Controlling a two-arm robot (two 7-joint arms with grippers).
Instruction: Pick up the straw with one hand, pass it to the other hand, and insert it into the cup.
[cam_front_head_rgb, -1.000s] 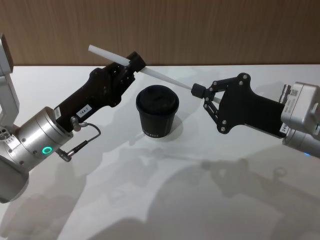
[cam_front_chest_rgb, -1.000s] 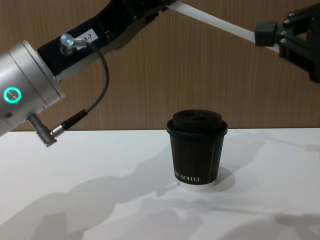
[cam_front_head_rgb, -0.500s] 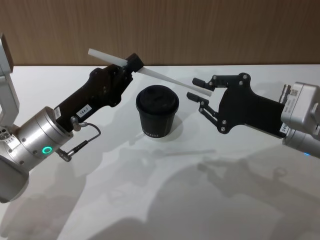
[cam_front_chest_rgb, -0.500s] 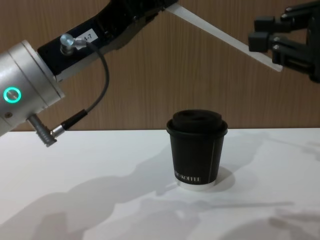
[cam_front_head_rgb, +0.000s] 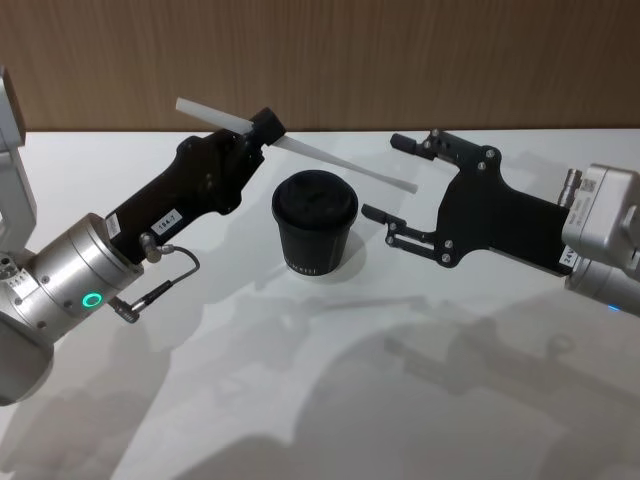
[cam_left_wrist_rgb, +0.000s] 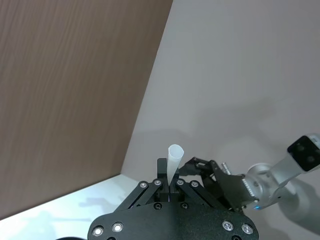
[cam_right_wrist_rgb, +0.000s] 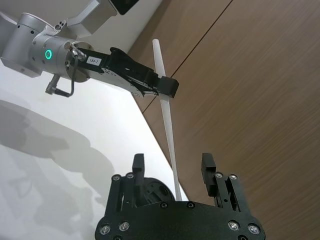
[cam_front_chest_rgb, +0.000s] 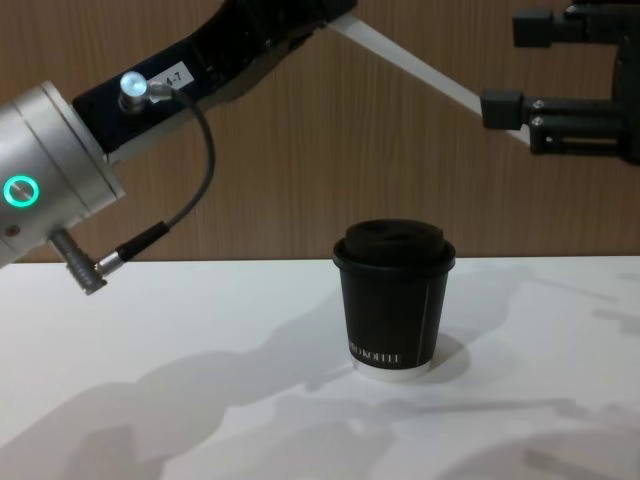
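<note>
Right gripper (cam_front_head_rgb: 384, 178) opened around straw (cam_front_head_rgb: 340, 165); left gripper (cam_front_head_rgb: 265, 127) holds it over cup (cam_front_head_rgb: 315, 235).

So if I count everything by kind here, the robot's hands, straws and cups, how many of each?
Grippers: 2 (left gripper shut on the straw, right gripper with fingers open)
Straws: 1
Cups: 1 (the black cup, lid on)
Total: 4
</note>
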